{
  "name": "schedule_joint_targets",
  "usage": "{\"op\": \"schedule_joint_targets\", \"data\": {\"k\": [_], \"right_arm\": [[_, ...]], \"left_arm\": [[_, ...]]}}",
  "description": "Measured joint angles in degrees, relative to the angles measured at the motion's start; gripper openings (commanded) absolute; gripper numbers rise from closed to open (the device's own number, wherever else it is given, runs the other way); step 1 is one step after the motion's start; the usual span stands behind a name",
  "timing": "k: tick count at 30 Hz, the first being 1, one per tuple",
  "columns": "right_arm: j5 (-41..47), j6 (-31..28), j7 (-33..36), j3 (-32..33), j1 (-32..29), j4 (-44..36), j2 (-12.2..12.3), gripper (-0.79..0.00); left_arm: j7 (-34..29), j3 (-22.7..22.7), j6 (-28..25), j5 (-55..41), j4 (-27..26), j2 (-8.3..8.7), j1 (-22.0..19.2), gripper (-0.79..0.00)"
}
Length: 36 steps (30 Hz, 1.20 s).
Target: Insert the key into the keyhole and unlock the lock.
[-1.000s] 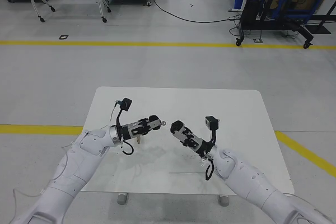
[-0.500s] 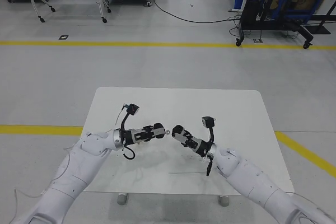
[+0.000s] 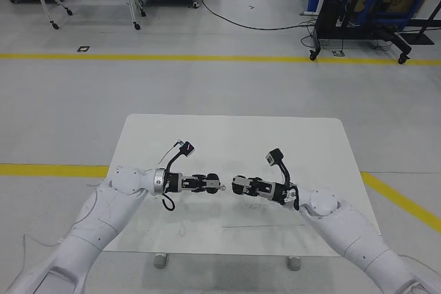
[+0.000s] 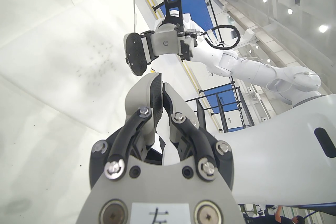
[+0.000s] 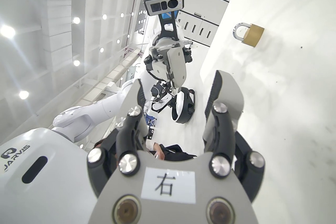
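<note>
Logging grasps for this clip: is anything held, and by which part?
Left gripper is shut on a small metal piece, likely the key, whose tip pokes out; the held part is hidden. Right gripper is open, empty.

Top view: a camera above the arms looks steeply down from some way off, taking in the whole tabletop and the floor beyond. Left wrist view: a camera close behind the left tool looks along it, tipped sideways, towards the right tool opposite. Right wrist view does the reverse from close behind the right tool. All three views share the tabletop and both tools.
</note>
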Motion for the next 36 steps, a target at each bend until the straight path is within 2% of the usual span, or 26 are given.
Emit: {"op": "schedule_joint_targets", "data": {"k": [3, 11, 14, 21, 23, 24, 29, 30, 31, 36], "right_arm": [[-2.0, -0.1, -0.9, -0.3, -0.5, -0.7, -0.3, -0.422], [-3.0, -1.6, -0.9, -0.6, -0.6, -0.8, -1.2, -0.44], [-3.5, -1.7, -0.5, -0.5, -0.6, -0.6, -1.4, -0.483], [-4.2, -1.6, 0.2, -0.4, -0.7, -0.6, -1.9, -0.659], [-4.3, -1.7, 0.5, -0.3, -0.7, -0.5, -2.0, -0.76], [-4.4, -1.7, 0.5, -0.3, -0.7, -0.4, -2.1, -0.785], [-4.9, -1.7, 0.8, 0.0, -0.8, -0.1, -2.4, -0.785], [-5.0, -1.8, 0.9, 0.0, -0.8, -0.1, -2.4, -0.785], [-5.0, -1.9, 1.1, 0.1, -0.9, 0.0, -2.5, -0.785], [-4.4, -3.8, 2.2, 1.6, -1.5, 0.9, -2.3, -0.785]], "left_arm": [[0.0, 0.4, 0.0, -0.3, 0.1, -0.09, -0.2, -0.785], [-0.3, 1.7, 0.3, -0.6, 0.4, -0.34, -0.7, -0.785], [-0.3, 2.1, 0.3, -0.8, 0.7, -0.43, -1.0, -0.785], [-0.2, 2.8, 0.2, -0.8, 1.2, -0.58, -1.5, -0.785], [0.0, 3.1, 0.0, -0.6, 1.3, -0.61, -1.7, -0.785], [0.0, 3.2, 0.0, -0.6, 1.2, -0.63, -1.7, -0.785], [-0.2, 3.8, 0.2, -0.4, 1.5, -0.68, -2.0, -0.773], [-0.2, 3.8, 0.2, -0.5, 1.7, -0.69, -2.1, -0.413], [-0.2, 3.8, 0.2, -0.7, 1.9, -0.71, -2.2, 0.0], [0.8, 3.5, -0.8, -1.2, 2.7, -0.75, -2.4, 0.0]]}}
